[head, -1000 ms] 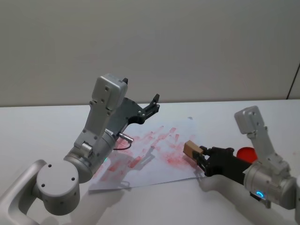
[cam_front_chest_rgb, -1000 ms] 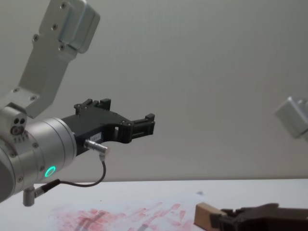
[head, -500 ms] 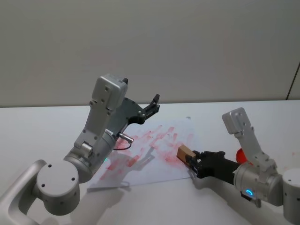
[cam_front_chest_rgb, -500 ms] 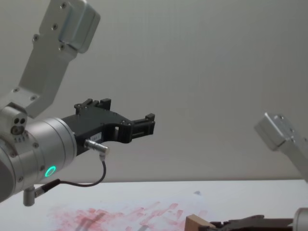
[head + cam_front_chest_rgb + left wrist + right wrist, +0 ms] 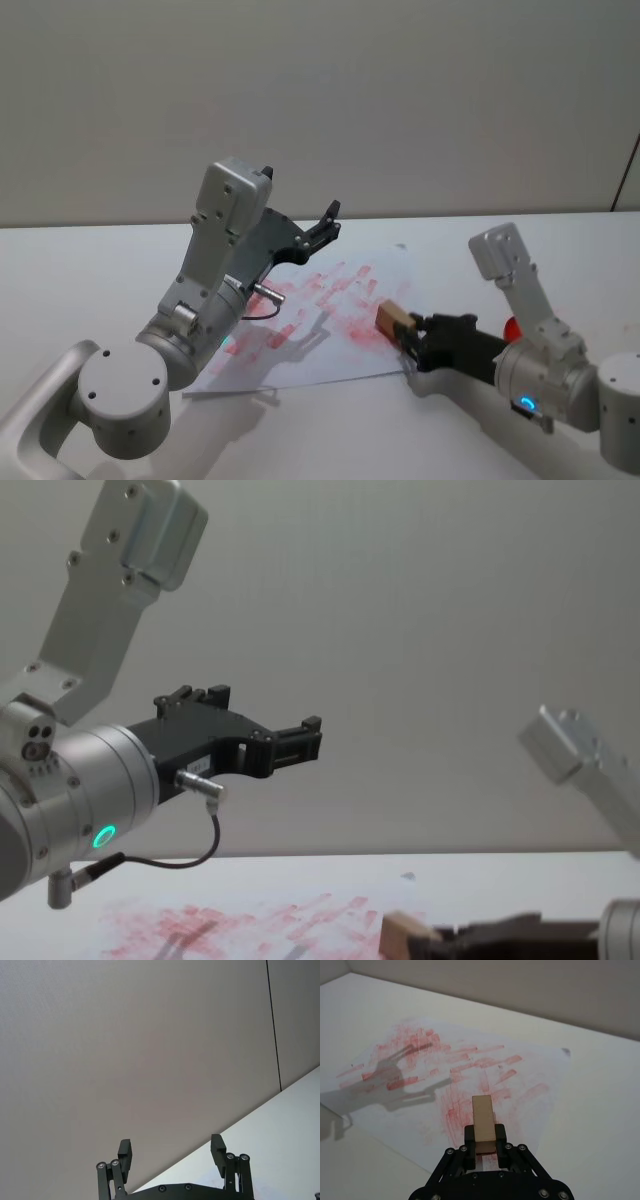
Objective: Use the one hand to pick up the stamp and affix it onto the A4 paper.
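Observation:
The stamp (image 5: 392, 317), a small tan wooden block, is held in my right gripper (image 5: 410, 331), which is shut on its rear end. It sits low over the right part of the A4 paper (image 5: 300, 315), a white sheet smeared with red ink. I cannot tell whether the stamp touches the sheet. In the right wrist view the stamp (image 5: 483, 1119) sticks out forward between the black fingers (image 5: 470, 1135), pointing at the red marks on the paper (image 5: 420, 1060). My left gripper (image 5: 326, 226) hangs open high above the paper's far side, its fingers (image 5: 125, 1152) spread and holding nothing.
A red round pad (image 5: 512, 327) lies on the white table (image 5: 80, 270) behind my right arm, mostly hidden by it. The left arm (image 5: 215, 270) casts a shadow across the paper. A grey wall stands behind the table.
My right gripper has carried the stamp leftward and lower, still over the right part of the paper. The left arm has not moved.

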